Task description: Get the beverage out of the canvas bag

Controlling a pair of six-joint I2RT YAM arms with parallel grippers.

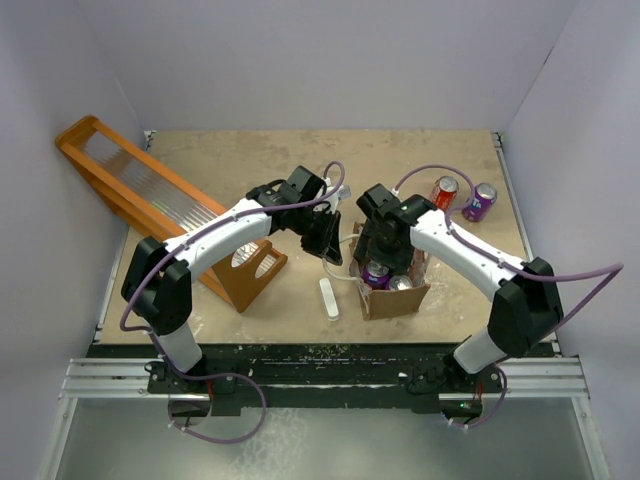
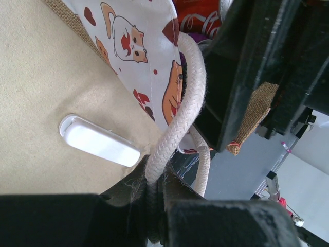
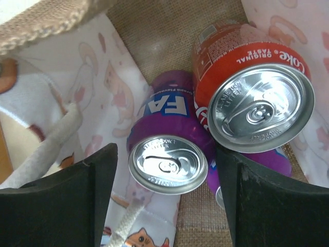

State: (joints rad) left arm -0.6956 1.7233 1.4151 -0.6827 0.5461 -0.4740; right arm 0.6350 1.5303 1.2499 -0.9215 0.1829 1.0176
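Note:
The canvas bag (image 1: 396,299) stands at the table's middle front, brown with white cat-print panels (image 2: 134,41). Inside it a purple can (image 3: 167,162) and a red Coke can (image 3: 262,108) stand upright, with part of another purple can (image 3: 277,160) under the Coke can. My left gripper (image 2: 154,188) is shut on the bag's white rope handle (image 2: 180,118) at the bag's left side (image 1: 332,252). My right gripper (image 3: 165,154) is open inside the bag's mouth, one jaw on each side of the purple can's top and apart from it; it also shows in the top view (image 1: 381,255).
A red can (image 1: 444,191) and a purple can (image 1: 480,201) stand on the table at the back right. A long orange wooden rack (image 1: 150,200) lies at the left. A small white oblong piece (image 1: 329,298) lies on the table just left of the bag.

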